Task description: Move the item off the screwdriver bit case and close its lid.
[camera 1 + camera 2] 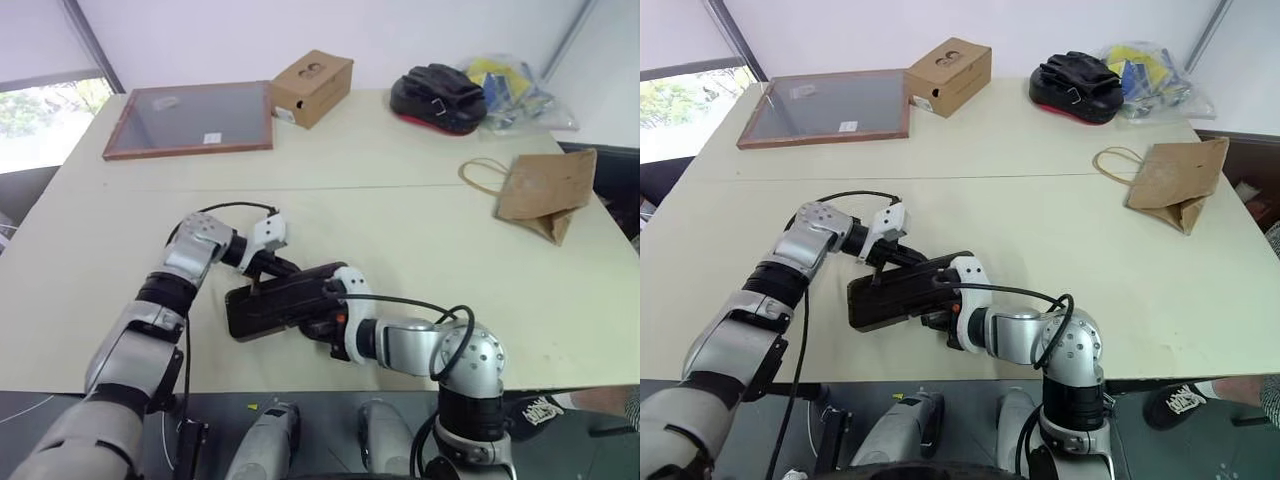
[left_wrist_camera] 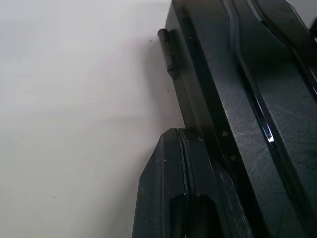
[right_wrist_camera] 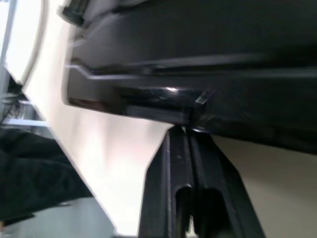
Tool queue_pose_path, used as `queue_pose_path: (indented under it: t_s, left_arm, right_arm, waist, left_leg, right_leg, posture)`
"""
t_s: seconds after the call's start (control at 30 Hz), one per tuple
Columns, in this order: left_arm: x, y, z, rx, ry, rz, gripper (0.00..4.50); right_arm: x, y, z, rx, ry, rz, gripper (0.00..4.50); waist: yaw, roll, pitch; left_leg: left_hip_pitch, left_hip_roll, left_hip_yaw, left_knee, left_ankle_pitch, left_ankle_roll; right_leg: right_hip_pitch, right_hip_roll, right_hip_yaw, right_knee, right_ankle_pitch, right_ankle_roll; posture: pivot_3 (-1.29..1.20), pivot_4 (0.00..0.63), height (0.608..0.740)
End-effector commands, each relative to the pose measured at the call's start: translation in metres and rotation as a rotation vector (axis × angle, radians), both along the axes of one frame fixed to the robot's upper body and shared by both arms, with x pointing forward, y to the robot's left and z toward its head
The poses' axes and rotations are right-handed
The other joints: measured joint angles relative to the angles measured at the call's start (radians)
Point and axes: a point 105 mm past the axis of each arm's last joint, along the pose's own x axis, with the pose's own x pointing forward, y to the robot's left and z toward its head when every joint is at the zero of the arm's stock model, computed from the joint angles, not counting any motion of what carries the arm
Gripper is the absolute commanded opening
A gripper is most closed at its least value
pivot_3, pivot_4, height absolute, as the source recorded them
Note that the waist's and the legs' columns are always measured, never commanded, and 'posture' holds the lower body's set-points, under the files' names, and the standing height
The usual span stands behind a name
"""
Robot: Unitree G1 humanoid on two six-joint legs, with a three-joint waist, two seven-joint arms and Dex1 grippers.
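A pale tabletop holds a dark screwdriver bit case near its front edge, its lid lying flat and shut. The left gripper rests against the case's far edge, fingers pressed together. The right gripper meets the case's near edge, fingers likewise pressed together, pinching nothing. The kraft paper bag lies well apart at the table's right side. A wood-framed board and cardboard box sit at the back.

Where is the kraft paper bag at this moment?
In the left eye view the paper bag lies on the table's far right, off the screwdriver bit case, in front of the black pads.
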Motion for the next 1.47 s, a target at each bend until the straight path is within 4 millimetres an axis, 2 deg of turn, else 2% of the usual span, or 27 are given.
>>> queue_pose_path:
  t_s: [0.03,0.13,0.27,0.43,0.57,0.73,0.87,1.0,1.1,1.23,1.33,1.47]
  left_arm:
    - [-0.027,-0.009,-0.031,0.067,0.086,-0.128,0.00]
    - [-0.032,-0.009,-0.039,0.076,0.086,-0.140,0.00]
    - [-0.020,-0.011,-0.032,0.055,0.043,-0.101,0.00]
    - [0.004,-0.010,-0.004,-0.009,-0.068,-0.022,0.00]
    - [0.022,-0.002,0.023,-0.063,-0.165,0.064,0.00]
    - [0.038,0.019,0.056,-0.129,-0.263,0.189,0.00]
    - [0.037,0.041,0.083,-0.200,-0.333,0.291,0.00]
    - [0.022,0.050,0.098,-0.290,-0.334,0.380,0.00]
    - [0.007,0.053,0.103,-0.339,-0.313,0.431,0.00]
    - [-0.043,0.055,0.102,-0.422,-0.224,0.528,0.00]
    - [-0.074,0.060,0.094,-0.432,-0.166,0.615,0.00]
    - [-0.104,0.065,0.082,-0.411,-0.104,0.679,0.00]
  right_arm:
    - [0.012,0.001,0.015,0.004,-0.115,-0.066,0.06]
    - [0.010,0.003,0.018,0.002,-0.143,-0.041,0.06]
    - [0.005,-0.001,0.020,0.007,-0.152,0.000,0.06]
    - [-0.004,-0.023,0.028,-0.029,-0.209,0.118,0.06]
    - [-0.011,-0.043,0.034,-0.065,-0.249,0.191,0.06]
    - [-0.022,-0.069,0.045,-0.128,-0.307,0.290,0.06]
    - [-0.014,-0.093,0.071,-0.199,-0.430,0.327,0.06]
    - [0.011,-0.113,0.096,-0.244,-0.562,0.270,0.06]
    - [0.018,-0.122,0.102,-0.269,-0.599,0.269,0.06]
    - [0.022,-0.130,0.118,-0.284,-0.697,0.310,0.06]
    - [0.024,-0.132,0.119,-0.283,-0.723,0.328,0.06]
    - [0.030,-0.133,0.119,-0.277,-0.748,0.342,0.06]
  waist:
    - [-0.003,0.000,-0.003]
    - [-0.005,0.000,-0.007]
    - [-0.001,0.000,-0.010]
    - [0.011,0.000,-0.011]
    - [0.012,-0.001,-0.010]
    - [-0.001,-0.002,-0.009]
    - [-0.001,-0.002,-0.008]
    - [0.003,-0.002,-0.008]
    - [0.007,-0.004,-0.007]
    - [-0.001,-0.004,-0.007]
    - [0.004,-0.005,-0.006]
    - [0.010,-0.005,-0.006]
  left_leg:
    - [0.000,0.000,0.000,0.000,0.000,0.000]
    - [0.001,0.001,0.000,-0.001,0.000,0.000]
    - [0.001,0.001,0.000,-0.001,0.000,0.000]
    - [0.001,0.000,0.000,0.001,-0.001,0.001]
    - [0.001,0.000,0.000,0.002,-0.001,0.001]
    - [0.000,0.000,0.000,0.002,-0.001,0.002]
    - [0.000,0.001,0.001,0.003,-0.001,0.002]
    - [0.000,0.001,0.002,0.003,-0.002,0.002]
    - [0.000,0.001,0.002,0.004,-0.002,0.003]
    - [-0.001,0.001,0.003,0.004,-0.003,0.004]
    - [-0.001,0.002,0.005,0.005,-0.003,0.004]
    - [0.000,0.004,0.007,0.005,-0.003,0.004]
  right_leg:
    - [0.000,0.000,0.000,0.000,0.000,0.000]
    - [0.000,0.001,0.000,0.000,0.000,0.000]
    - [0.001,0.002,0.001,0.000,0.000,0.000]
    - [0.003,0.000,0.000,-0.002,0.000,0.001]
    - [0.004,0.000,0.000,-0.002,0.001,0.002]
    - [0.003,0.000,0.000,-0.002,0.001,0.002]
    - [0.003,0.001,0.000,-0.002,0.001,0.002]
    - [0.004,0.001,0.000,-0.002,0.001,0.002]
    - [0.004,0.000,0.000,-0.003,0.001,0.002]
    - [0.003,0.000,0.001,-0.004,0.001,0.002]
    - [0.003,0.000,0.002,-0.004,0.001,0.002]
    - [0.003,0.001,0.003,-0.004,0.001,0.002]
  posture:
    - [0.00,0.150,0.740]
    - [0.00,0.150,0.740]
    - [0.00,0.150,0.740]
    - [0.00,0.150,0.740]
    - [0.00,0.150,0.740]
    - [0.00,0.150,0.740]
    - [0.00,0.150,0.740]
    - [0.00,0.150,0.740]
    - [0.00,0.150,0.740]
    - [0.00,0.150,0.740]
    - [0.00,0.150,0.740]
    - [0.00,0.150,0.740]
